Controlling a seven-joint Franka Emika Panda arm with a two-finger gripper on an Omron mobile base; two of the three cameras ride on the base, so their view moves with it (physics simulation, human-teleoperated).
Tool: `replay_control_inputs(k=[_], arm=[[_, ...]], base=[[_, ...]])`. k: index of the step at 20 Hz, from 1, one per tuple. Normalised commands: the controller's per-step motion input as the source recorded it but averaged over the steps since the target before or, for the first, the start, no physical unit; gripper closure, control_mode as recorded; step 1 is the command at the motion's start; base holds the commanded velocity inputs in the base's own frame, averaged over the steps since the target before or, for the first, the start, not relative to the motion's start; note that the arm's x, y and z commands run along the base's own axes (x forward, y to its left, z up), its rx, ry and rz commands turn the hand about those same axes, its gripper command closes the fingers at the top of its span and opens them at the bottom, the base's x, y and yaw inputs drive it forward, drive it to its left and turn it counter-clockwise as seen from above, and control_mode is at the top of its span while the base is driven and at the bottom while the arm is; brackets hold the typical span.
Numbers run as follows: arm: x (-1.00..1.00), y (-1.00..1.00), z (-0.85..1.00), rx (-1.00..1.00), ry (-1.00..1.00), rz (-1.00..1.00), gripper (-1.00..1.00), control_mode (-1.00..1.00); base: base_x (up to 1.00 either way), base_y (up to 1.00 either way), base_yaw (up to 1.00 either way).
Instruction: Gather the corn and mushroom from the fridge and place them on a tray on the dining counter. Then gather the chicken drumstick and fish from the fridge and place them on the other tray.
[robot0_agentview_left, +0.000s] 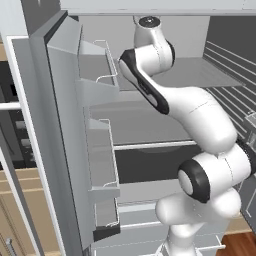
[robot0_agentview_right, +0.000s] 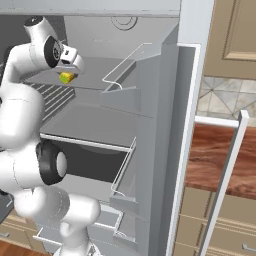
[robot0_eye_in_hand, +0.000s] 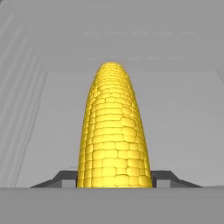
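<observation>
- Corn (robot0_eye_in_hand: 114, 131) sits between the two dark fingertips (robot0_eye_in_hand: 65, 178), its near end at the jaws and its tapered tip pointing away along the gripper (robot0_eye_in_hand: 114, 180) axis.
- Gripper clenched on the corn: each finger presses a flank of the cob, seen in the hand view.
- Right base view: gripper (robot0_agentview_right: 69, 70) up inside the fridge, a bit of yellow corn (robot0_agentview_right: 66, 77) showing under the hand, above the upper shelf (robot0_agentview_right: 90, 80).
- Whether the cob rests on the shelf or hangs clear of it cannot be told.
- Fridge interior (robot0_eye_in_hand: 183, 118) grey, ribbed wall to the left in the hand view.
- Left base view: white arm (robot0_agentview_left: 200, 120) reaches into the open fridge; door bins (robot0_agentview_left: 102, 160) on the swung-out door, left of the arm.
</observation>
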Motion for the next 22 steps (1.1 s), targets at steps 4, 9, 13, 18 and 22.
replay_control_inputs(k=[4, 9, 13, 18, 22], arm=[[-1.0, -0.12, 0.04, 0.0, -0.09, 0.03, 1.0, -1.0], [-1.0, -0.14, 0.05, 0.0, -0.1, 0.03, 1.0, -1.0], [-1.0, -0.14, 0.03, 0.0, -0.04, 0.04, 1.0, -1.0], [-1.0, -0.12, 0.07, 0.0, 0.0, 0.04, 1.0, -1.0], [-1.0, -0.24, 0.05, 0.0, 0.0, 0.03, 1.0, -1.0]], base=[[0.0, 0.0, 0.0], [0.0, 0.0, 0.0], [0.0, 0.0, 0.0], [0.0, 0.0, 0.0], [0.0, 0.0, 0.0]])
